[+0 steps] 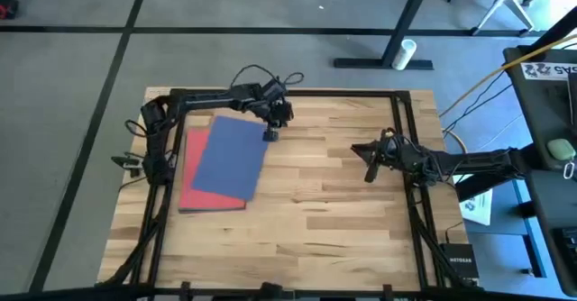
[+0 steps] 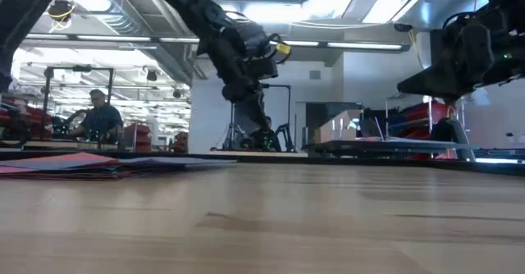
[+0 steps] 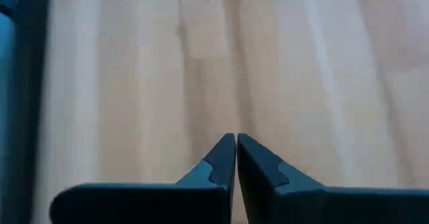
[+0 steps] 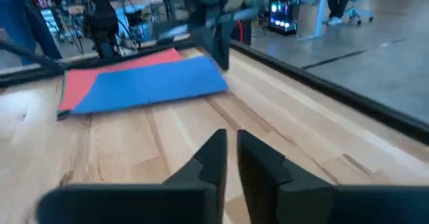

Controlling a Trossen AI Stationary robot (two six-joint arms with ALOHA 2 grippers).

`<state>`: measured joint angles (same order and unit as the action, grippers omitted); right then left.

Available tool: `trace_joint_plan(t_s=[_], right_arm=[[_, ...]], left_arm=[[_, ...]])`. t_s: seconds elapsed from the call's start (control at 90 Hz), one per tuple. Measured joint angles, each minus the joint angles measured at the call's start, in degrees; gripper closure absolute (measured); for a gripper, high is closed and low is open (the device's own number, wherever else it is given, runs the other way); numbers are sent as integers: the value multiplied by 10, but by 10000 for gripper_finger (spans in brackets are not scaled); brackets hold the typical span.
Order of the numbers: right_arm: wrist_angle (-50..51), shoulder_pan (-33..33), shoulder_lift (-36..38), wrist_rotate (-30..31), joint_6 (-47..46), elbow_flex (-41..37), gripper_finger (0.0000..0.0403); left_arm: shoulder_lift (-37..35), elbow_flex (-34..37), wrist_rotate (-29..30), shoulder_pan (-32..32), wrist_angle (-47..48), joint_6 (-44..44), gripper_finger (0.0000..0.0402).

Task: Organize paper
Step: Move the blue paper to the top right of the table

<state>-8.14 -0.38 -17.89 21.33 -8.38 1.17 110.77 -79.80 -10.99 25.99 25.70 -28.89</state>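
Squaring the stack looks like the step in hand: left gripper [image 1: 269, 136], fingers pressed together and empty, sits just off the corner of the blue sheet [image 1: 229, 157] lying askew over the red sheet [image 1: 191, 177] at table [image 1: 343, 211] left, right gripper [image 1: 369, 174] closed and idle well apart; next likely nudge blue flush; at least three sheets visible, a dark one under the red.

Table [image 1: 325, 220] not bare — paper [image 1: 225, 157] left.

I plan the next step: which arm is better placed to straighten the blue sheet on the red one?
Probably the left. Its gripper hangs at the blue sheet's far right corner, while the right gripper waits away over bare table.
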Motion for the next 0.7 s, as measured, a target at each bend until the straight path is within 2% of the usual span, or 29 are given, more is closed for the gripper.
trace_joint_plan(t_s=[0.156,0.244,0.333,0.489,0.7], right_arm=[[-118,0,0,5,61,0,386],[-150,0,0,-26,79,1,383],[-127,0,0,-58,83,13,383],[-74,0,-27,-65,66,54,385],[-15,0,-112,-100,88,120,400]], left_arm=[[24,9,22,-40,-9,55,401],[21,9,22,-66,-17,77,401],[8,9,14,-94,-23,86,401],[-23,8,-15,-137,-49,105,401],[-77,30,-12,-178,-47,139,401]])
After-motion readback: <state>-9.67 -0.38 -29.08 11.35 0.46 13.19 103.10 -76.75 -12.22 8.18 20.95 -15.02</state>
